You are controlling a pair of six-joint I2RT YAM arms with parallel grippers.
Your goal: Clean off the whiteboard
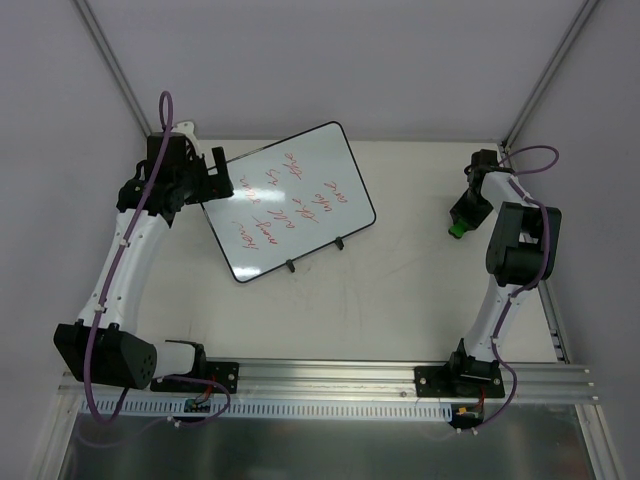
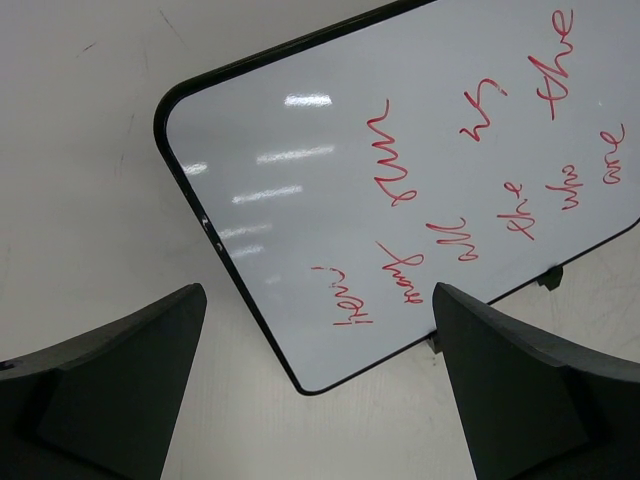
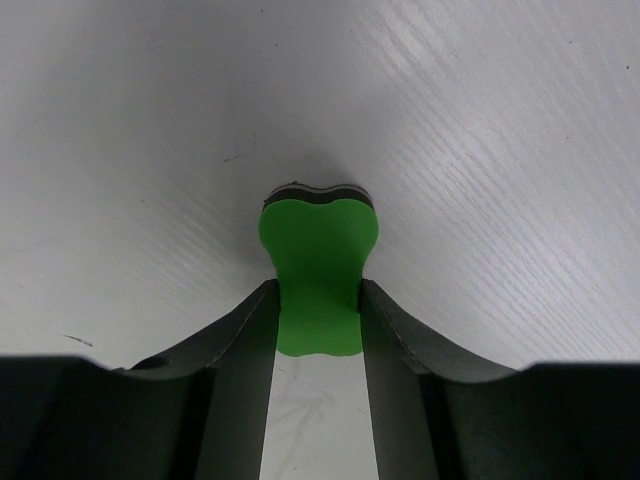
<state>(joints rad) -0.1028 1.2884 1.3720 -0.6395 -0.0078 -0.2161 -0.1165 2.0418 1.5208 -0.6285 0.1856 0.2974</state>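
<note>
Two arms are sharing one job here. At far left, the left fingers [image 2: 120, 380] are hanging spread wide and empty at the left edge of the whiteboard [image 1: 295, 200]; they are not touching its thin black frame [image 2: 185, 190].

The board is lying left of centre on the table [image 1: 400, 300], turned at a slant. Its two small feet [image 1: 291, 266] are pointing toward the arm bases, and red handwriting [image 2: 395, 160] is running across most of its face, so no wiping is showing yet.

Judging by its thin build, the board is looking light and stiff. Its glossy face is catching the lamps, so it is probably slick. A wiping stroke is likely to push so light a panel across the table unless something is bracing it. The frame along the left edge, where the open fingers are waiting, is looking like the safest place to pin or pinch it, clear of the writing.

At far right, well apart from the board, the right fingers [image 3: 230, 340] are clenching the narrow waist of a green eraser [image 3: 318, 250]. Its dark pad end is facing the table, apparently resting on it. The block is looking soft and light, so a firm squeeze at that waist is probably needed against drag.
</note>
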